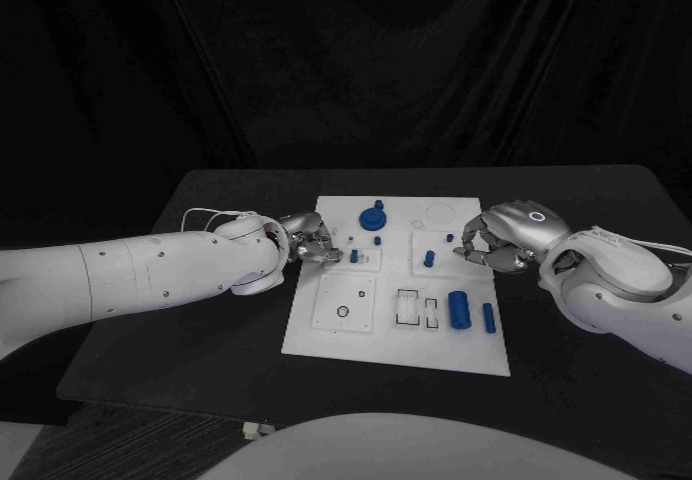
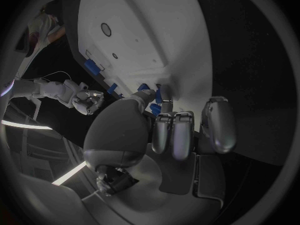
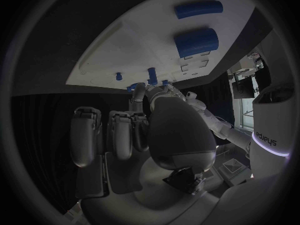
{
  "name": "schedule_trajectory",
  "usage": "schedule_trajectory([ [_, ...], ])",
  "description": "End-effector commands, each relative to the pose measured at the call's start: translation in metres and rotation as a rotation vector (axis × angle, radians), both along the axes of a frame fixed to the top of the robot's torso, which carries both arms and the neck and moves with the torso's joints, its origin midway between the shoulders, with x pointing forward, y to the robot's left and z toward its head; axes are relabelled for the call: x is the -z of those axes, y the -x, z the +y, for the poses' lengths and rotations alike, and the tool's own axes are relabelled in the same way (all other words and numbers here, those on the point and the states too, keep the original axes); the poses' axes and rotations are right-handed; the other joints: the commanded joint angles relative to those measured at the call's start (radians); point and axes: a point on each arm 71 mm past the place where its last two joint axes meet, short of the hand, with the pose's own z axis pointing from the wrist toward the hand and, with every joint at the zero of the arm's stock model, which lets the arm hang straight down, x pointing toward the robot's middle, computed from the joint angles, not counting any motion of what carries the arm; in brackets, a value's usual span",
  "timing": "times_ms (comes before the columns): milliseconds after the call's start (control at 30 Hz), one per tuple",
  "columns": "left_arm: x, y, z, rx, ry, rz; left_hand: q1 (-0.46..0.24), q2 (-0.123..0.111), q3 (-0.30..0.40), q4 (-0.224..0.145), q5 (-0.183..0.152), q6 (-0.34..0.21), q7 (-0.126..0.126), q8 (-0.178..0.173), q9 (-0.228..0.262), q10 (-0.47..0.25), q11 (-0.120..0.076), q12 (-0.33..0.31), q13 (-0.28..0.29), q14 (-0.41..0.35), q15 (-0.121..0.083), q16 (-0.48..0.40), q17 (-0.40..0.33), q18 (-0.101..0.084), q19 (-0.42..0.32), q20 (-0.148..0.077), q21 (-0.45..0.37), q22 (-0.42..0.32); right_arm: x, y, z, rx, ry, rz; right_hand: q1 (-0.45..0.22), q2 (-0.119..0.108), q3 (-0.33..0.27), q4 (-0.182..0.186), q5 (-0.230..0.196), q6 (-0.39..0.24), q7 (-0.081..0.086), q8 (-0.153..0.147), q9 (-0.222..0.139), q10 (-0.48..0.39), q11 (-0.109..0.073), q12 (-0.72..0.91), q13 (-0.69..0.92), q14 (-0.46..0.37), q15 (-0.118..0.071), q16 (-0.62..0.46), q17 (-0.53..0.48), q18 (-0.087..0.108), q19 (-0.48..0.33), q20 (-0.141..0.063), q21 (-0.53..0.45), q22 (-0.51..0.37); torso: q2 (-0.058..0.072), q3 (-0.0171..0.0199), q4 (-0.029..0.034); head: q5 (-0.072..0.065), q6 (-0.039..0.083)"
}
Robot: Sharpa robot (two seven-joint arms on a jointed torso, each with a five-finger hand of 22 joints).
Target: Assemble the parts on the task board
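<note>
I see the white task board in the middle of the black table, blue parts lying on it. My left hand sits at its far left edge, fingers curled by a small peg; whether it grips anything I cannot tell. My right hand hovers at the far right edge, fingers curled, its hold unclear.

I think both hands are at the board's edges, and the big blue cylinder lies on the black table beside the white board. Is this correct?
Not quite. The big blue cylinder lies on the white task board itself, near its right side, not on the black table. The head view shows it. The rest holds: the left hand is at the board's left edge and the right hand at its right edge.
</note>
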Motion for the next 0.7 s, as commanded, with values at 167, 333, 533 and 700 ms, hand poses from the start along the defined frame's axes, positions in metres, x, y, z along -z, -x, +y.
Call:
schedule_trajectory([
  [167, 0.0047, 0.0014, -0.0003, 0.008, -0.021, 0.035, -0.009, -0.002, 0.065, -0.005, -0.029, -0.006, -0.023, -0.007, -0.001, 0.101, -0.002, 0.01, 0.261, 0.113, -0.008, -0.006, 0.251, 0.019, 0.004, -0.011, -0.001, 0.191, 0.0007, 0.0, -0.0011, 0.018, -0.001, -0.003, 0.026, 0.012, 0.033, 0.004, 0.02, 0.0, 0.006, -0.029, 0.005, 0.113, 0.002, 0.017, 0.264, 0.095, 0.0, -0.001, 0.229, -0.013, 0.051, -0.002, -0.015, 0.241, 0.0, 0.0, 0.0001, 0.0, 0.0],
  [333, 0.0058, 0.0016, 0.0006, 0.007, -0.024, 0.041, -0.017, -0.001, 0.058, 0.001, -0.072, -0.005, -0.022, -0.015, -0.007, 0.101, -0.001, 0.011, 0.261, 0.112, -0.007, -0.006, 0.25, 0.019, 0.003, -0.01, -0.002, 0.191, 0.0009, 0.0001, -0.0011, 0.018, -0.002, -0.003, 0.026, 0.012, 0.033, 0.004, 0.02, 0.0, 0.006, -0.029, 0.005, 0.113, 0.002, 0.017, 0.264, 0.095, 0.0, -0.001, 0.229, -0.013, 0.051, -0.002, -0.015, 0.241, 0.0, 0.0001, 0.0001, 0.0, 0.0],
  [533, 0.0065, 0.0019, 0.0007, 0.01, -0.023, 0.041, -0.055, -0.002, 0.025, 0.034, -0.158, 0.002, -0.019, -0.027, -0.018, 0.101, 0.002, 0.011, 0.262, 0.113, -0.004, -0.006, 0.251, 0.019, 0.003, -0.008, -0.002, 0.191, 0.0014, 0.0002, -0.0007, 0.018, -0.002, -0.002, 0.027, 0.012, 0.035, 0.004, 0.021, 0.0, 0.007, -0.03, 0.005, 0.113, 0.002, 0.017, 0.264, 0.095, 0.0, -0.001, 0.228, -0.013, 0.051, -0.002, -0.016, 0.241, 0.0, 0.0001, 0.0001, 0.002, 0.0],
  [700, 0.0067, 0.0017, 0.0008, 0.012, -0.02, 0.038, -0.064, 0.0, 0.008, 0.045, -0.149, 0.004, -0.018, -0.032, -0.021, 0.101, 0.003, 0.011, 0.262, 0.113, -0.004, -0.005, 0.252, 0.019, 0.003, -0.007, -0.002, 0.191, 0.0018, 0.0003, -0.0007, 0.019, -0.001, -0.001, 0.027, 0.012, 0.035, 0.004, 0.021, 0.0, 0.007, -0.03, 0.005, 0.113, 0.002, 0.017, 0.264, 0.095, 0.0, -0.001, 0.228, -0.013, 0.051, -0.002, -0.016, 0.241, 0.0, 0.0001, 0.0, 0.003, 0.0],
])
